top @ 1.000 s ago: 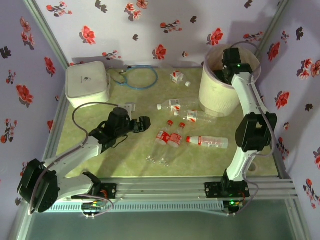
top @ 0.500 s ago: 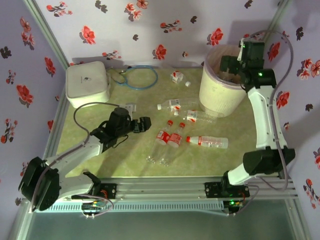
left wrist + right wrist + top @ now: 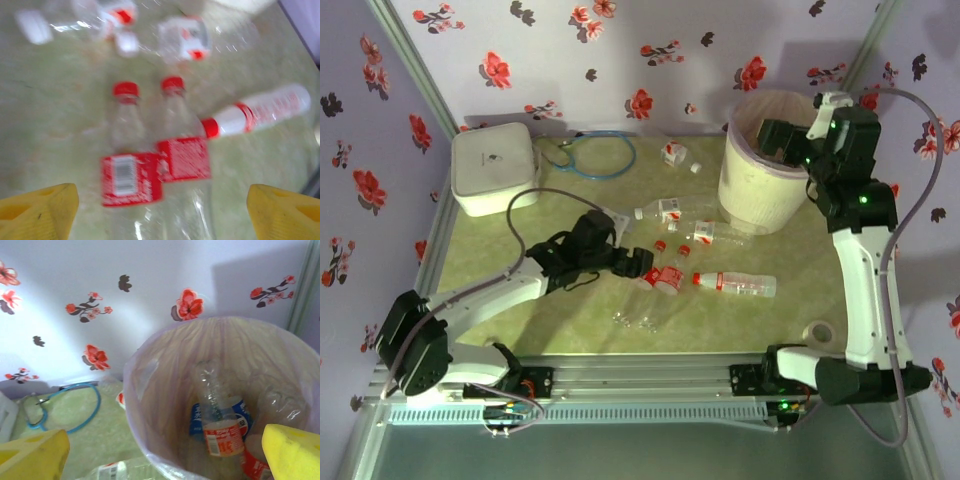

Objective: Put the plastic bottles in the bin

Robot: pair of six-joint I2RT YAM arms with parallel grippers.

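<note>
While both grippers stand with jaws apart and empty, some bottles lie in the bin and others on the table.

Left gripper [image 3: 638,265] [image 3: 160,200], jaws spread wide, hovers over a pair of red-capped bottles [image 3: 660,276] [image 3: 150,180] lying side by side near the middle of the table [image 3: 520,330]. Their red labels carry white print too blurred to read, and the left one shows a barcode. In the left wrist view a white-labelled bottle [image 3: 265,112] lies at 2 o'clock from the pair, its red print unreadable. More bottles lie at 12 o'clock. Right gripper [image 3: 775,135] [image 3: 165,455], jaws wide, hangs over the bin [image 3: 760,195] [image 3: 165,390] at the table's 1 o'clock corner. Inside its clear liner are a red-labelled bottle [image 3: 220,435], a blue-labelled bottle [image 3: 242,412] behind it, and other clear ones; no wording is legible.
</note>
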